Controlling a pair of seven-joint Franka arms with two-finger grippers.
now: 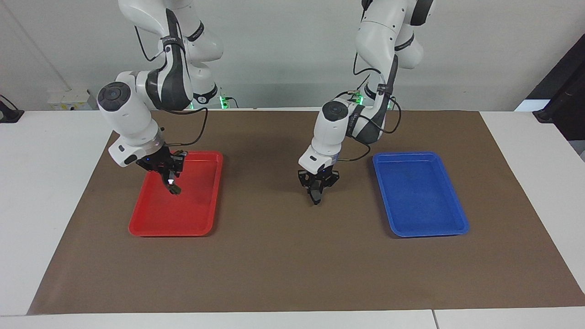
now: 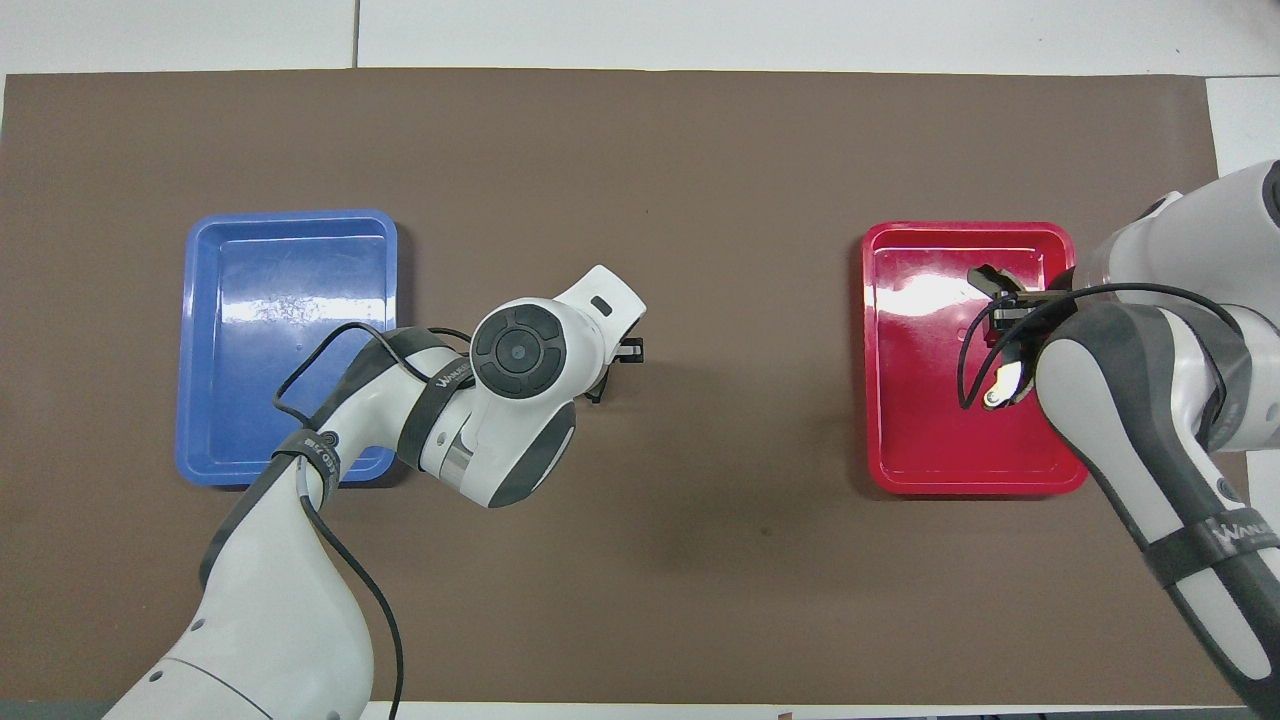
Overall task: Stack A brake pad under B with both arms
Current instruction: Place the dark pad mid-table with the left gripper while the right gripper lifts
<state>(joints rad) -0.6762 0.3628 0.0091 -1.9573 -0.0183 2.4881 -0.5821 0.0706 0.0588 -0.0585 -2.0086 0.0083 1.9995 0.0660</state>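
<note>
The A brake pad [image 1: 315,197], a small dark piece, hangs in my left gripper [image 1: 315,195], which is shut on it just above the brown mat between the two trays. From overhead only an edge of the pad [image 2: 598,390] shows under the left wrist, beside the left gripper [image 2: 612,362]. B [image 1: 174,188], the curved black shoe with a silver end, hangs a little above the red tray [image 1: 151,224] with my right gripper [image 1: 171,183] shut on it. In the overhead view B [image 2: 988,277] is partly covered by the right gripper [image 2: 1003,315] and its cable.
The blue tray [image 1: 420,196] lies bare at the left arm's end of the mat [image 1: 283,265]. Overhead, the blue tray [image 2: 280,300] and red tray [image 2: 930,440] sit on the mat [image 2: 700,180] with wide open mat between them.
</note>
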